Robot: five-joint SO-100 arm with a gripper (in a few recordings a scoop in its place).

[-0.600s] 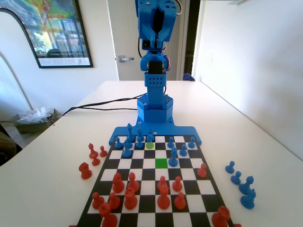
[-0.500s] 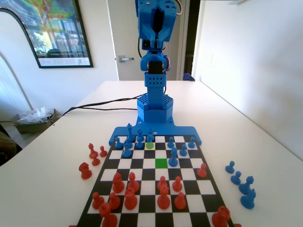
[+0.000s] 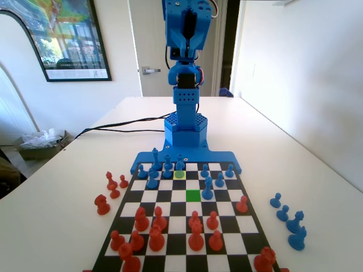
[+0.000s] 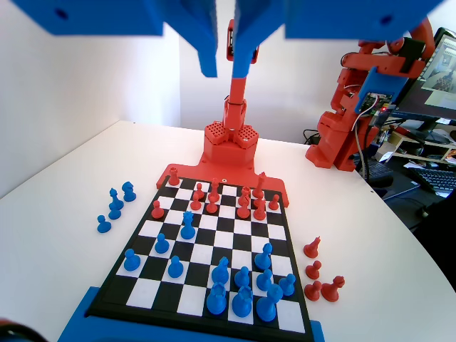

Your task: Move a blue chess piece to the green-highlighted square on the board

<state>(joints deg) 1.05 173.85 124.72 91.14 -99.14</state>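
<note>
Nothing moved; tool (image 4: 226,68) raised, apart above board (image 4: 214,239).

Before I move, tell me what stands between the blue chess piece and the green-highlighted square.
Nothing visible does. In the fixed view the squares between the blue chess piece and the green-highlighted square look bare. Another blue piece stands just right of that square, beside the path.

Blue arm (image 3: 184,62) upright, folded high; gripper (image 4: 228,68) raised, jaws slightly parted, holding nothing.
</note>
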